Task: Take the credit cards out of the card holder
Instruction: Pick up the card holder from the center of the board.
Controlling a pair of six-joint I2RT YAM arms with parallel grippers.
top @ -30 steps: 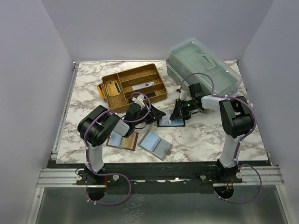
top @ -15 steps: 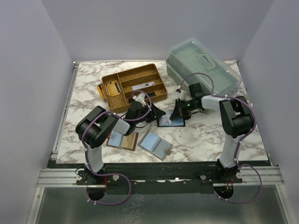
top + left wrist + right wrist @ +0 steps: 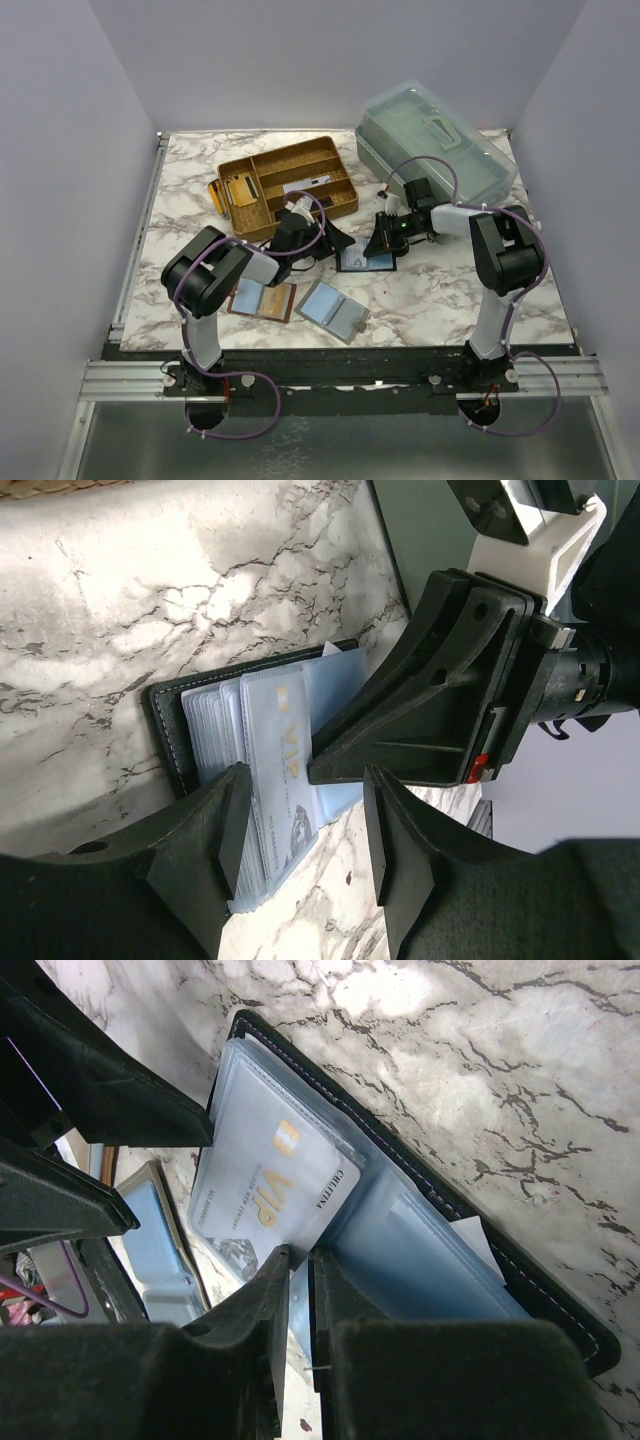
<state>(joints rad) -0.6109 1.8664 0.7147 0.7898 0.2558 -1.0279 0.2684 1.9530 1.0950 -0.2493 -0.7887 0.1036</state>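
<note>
Fingers (image 3: pixel 200 850) of the left hand (image 3: pixel 305 775) stand apart, straddling a pale silvery credit card (image 3: pixel 278 742) in the open black bifold card holder (image 3: pixel 560 1312). The right hand (image 3: pixel 300 1257), nearly closed, presses its blue-grey pocket (image 3: pixel 420 1250).

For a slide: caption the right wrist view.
Right hand grips the open card holder beside a protruding VIP credit card.

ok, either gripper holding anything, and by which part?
Right gripper looks shut on the card holder, pinching a blue-grey pocket edge. Left gripper is open astride the credit card, holding nothing.
</note>
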